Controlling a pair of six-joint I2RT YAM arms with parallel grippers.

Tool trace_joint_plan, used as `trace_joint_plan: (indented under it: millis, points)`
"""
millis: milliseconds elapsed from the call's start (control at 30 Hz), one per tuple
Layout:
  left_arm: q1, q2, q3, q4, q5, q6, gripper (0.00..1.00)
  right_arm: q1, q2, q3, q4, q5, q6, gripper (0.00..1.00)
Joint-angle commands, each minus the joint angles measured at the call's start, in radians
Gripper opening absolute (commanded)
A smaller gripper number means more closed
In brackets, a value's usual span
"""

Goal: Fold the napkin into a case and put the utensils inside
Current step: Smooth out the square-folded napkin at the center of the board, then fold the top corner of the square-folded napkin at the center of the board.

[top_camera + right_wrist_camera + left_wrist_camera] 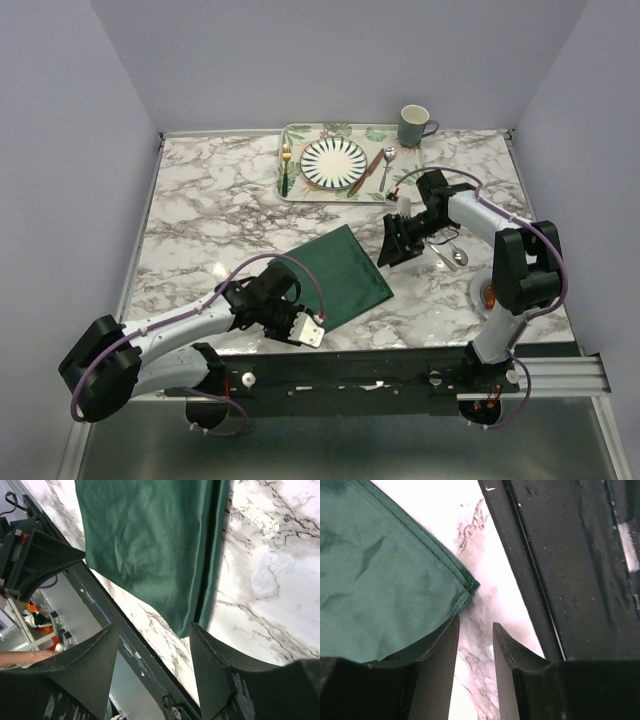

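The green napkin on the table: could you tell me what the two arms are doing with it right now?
Both arms are at the napkin, which lies flat on the marble table, apparently folded over once and not yet a narrow case. The left gripper is open at its near corner, and the right gripper is open facing its right edge; neither holds the cloth. The fork, knife and spoon lie on the tray at the far side.
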Motion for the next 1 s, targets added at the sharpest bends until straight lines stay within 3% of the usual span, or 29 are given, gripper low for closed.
trace_joint_plan:
  millis: [0,367,667,967]
  points:
    - [-0.025,0.031,-0.001,0.096,-0.044,-0.005,0.47,0.005,-0.020,-0.020,-0.008,0.012,0.000,0.67]
    - [-0.051,0.074,0.018,0.127,-0.041,0.015,0.50,0.005,-0.013,-0.016,-0.013,0.001,0.003,0.68]
    - [-0.053,0.057,0.039,0.119,-0.031,0.009,0.43,0.005,-0.014,-0.028,-0.016,-0.017,0.001,0.68]
    - [-0.056,0.091,0.059,0.124,-0.045,0.004,0.43,0.005,-0.006,-0.026,-0.014,-0.033,0.004,0.69]
